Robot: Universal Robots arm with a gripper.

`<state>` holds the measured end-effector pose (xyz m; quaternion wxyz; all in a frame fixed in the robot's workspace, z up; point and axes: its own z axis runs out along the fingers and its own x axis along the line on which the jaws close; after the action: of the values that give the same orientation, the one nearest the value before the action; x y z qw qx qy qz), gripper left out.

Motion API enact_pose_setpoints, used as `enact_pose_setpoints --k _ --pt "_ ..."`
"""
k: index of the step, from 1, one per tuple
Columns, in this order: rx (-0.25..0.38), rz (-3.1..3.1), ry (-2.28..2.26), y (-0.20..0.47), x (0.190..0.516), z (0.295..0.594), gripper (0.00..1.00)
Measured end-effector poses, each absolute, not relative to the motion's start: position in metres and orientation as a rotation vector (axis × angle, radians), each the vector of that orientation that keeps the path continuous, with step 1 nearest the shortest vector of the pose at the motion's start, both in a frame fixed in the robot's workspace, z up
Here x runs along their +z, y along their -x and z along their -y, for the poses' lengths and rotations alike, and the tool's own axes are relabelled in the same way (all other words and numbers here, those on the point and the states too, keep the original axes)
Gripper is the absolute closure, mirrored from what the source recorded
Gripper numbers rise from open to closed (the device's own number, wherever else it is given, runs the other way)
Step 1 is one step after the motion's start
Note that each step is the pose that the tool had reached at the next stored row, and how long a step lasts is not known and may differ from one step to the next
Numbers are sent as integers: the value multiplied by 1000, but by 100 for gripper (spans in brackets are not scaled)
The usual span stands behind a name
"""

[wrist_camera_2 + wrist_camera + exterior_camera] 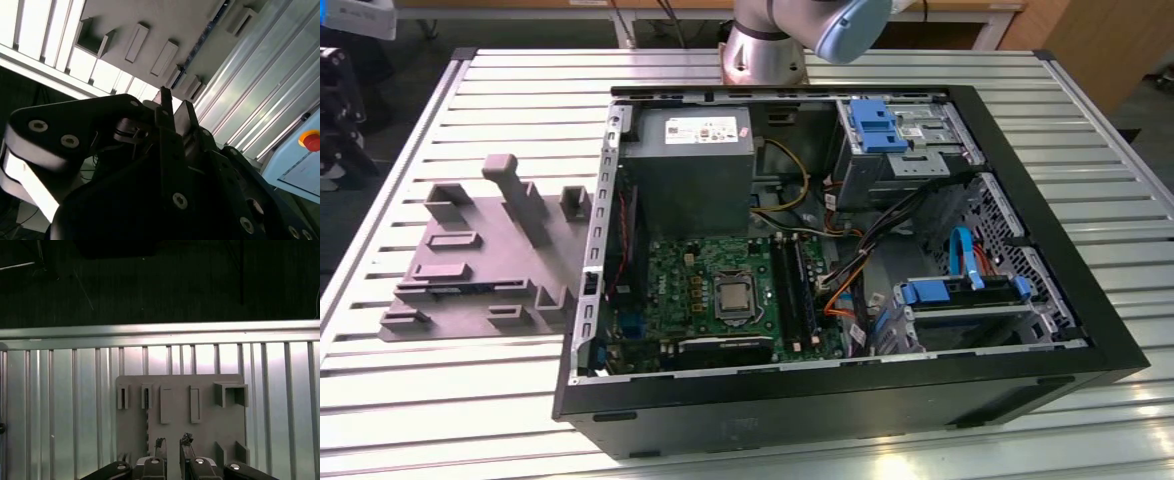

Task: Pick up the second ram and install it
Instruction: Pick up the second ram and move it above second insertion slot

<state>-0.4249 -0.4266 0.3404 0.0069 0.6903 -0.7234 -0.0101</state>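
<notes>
- Exterior view: An open computer case [854,405] lies on a slatted metal table [454,400], just beside the grey holder [467,270] on the exterior view's right of it. The black memory slots [795,285] on its motherboard [700,290] face up. Whether any slot is filled cannot be told.
- First wrist view: The gripper [173,441] hangs over the grey holder [210,430], its fingers a narrow gap apart with nothing between them. The second ram [147,427], by its look, is the thin toothed strip standing on edge in the holder, just beside the fingertips and clear of them.
- Second wrist view: The gripper [176,107] points at the holder [150,15] from well above, parted and empty. A dark bluish strip, likely the ram [200,42], runs along the holder past two raised blocks.
- Judgement: The pick-up is in hand and no grasp has been made. So thin a board calls for fingers squared across its long edge.
</notes>
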Motion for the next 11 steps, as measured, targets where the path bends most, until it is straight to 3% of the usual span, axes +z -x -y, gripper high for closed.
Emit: enact_pose_setpoints --k 1,3,4,11 --pt "-32 2264 -2158 425 339 427 69" --pt "-32 2267 -2155 425 335 427 69" --pt "-32 2267 -2155 425 334 427 63" --pt "-32 2267 -2155 425 329 427 63"
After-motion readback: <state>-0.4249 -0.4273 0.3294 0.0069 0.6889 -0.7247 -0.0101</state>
